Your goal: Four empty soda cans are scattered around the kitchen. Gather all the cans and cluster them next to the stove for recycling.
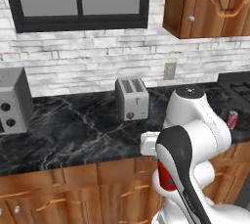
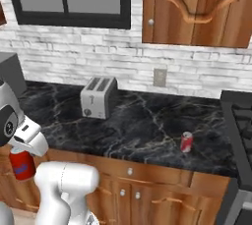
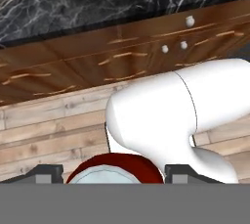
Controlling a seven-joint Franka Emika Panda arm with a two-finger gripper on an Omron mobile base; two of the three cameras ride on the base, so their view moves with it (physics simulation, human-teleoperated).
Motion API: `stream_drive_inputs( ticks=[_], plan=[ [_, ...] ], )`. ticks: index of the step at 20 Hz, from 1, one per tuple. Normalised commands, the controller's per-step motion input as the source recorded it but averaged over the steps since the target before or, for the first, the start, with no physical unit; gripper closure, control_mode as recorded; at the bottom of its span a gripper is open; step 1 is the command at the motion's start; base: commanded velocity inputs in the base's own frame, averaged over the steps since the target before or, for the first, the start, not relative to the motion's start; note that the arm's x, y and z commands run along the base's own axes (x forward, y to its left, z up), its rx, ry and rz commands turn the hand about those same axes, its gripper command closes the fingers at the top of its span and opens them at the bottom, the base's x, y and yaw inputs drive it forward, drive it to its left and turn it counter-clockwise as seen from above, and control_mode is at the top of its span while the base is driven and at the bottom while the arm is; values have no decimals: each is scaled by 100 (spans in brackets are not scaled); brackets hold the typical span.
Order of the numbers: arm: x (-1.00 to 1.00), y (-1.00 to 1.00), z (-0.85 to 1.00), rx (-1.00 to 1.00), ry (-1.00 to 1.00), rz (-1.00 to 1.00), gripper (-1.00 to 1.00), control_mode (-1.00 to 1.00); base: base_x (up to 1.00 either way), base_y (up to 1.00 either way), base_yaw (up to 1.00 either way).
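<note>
Red metal sits between your claw's 2 dark fingertips: the gripper [image 3: 114,175] is clamped on a soda can [image 3: 115,169], whose silvery top faces the hand camera, with one finger pad [image 3: 46,173] on each side of it. In the right base view the same held can [image 2: 21,164] hangs below the white hand, in front of the cabinet fronts and lower than the counter edge; it carries a blue mark on its side, too blurred for you to read. In the left base view it shows as a red patch [image 1: 166,176] behind the dark stripe of the arm.

A 2nd can [image 2: 186,142] stands upright on the black marble counter [image 2: 142,121], near its front edge and just beside the stove [image 2: 241,121]; you can also see it from the left [image 1: 232,119], partly behind the arm. Its markings are too small to make out.

Further along the counter a silver 2-slot toaster [image 2: 97,97] stands well apart from that can, and a grey box-shaped appliance [image 1: 13,101] sits at the far left. Behind them runs a white brick wall [image 1: 88,56] with an outlet [image 2: 160,77], a dark-framed window [image 1: 78,0] and a brown wooden upper cabinet [image 2: 197,8]. Below the counter are wooden drawers with small knobs [image 3: 189,21], and a plank floor [image 3: 53,130]
</note>
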Motion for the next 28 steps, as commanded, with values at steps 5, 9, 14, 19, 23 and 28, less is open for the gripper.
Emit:
stream_drive_inputs(
  ticks=[5, 9, 14, 19, 23, 28],
  plan=[
    [0, 0, 0, 0, 0, 0, 100, 100, -38, -100, 0],
    [0, 0, 0, 0, 0, 0, 100, 100, -29, -100, 0],
    [0, 0, 0, 0, 0, 0, 100, 100, -21, -100, 2],
    [0, 0, 0, 0, 0, 0, 100, 100, -20, -100, 3],
    [0, 0, 0, 0, 0, 0, 100, 100, -27, -100, 3],
    [0, 0, 0, 0, 0, 0, 100, 100, -29, -100, 3]
  ],
)
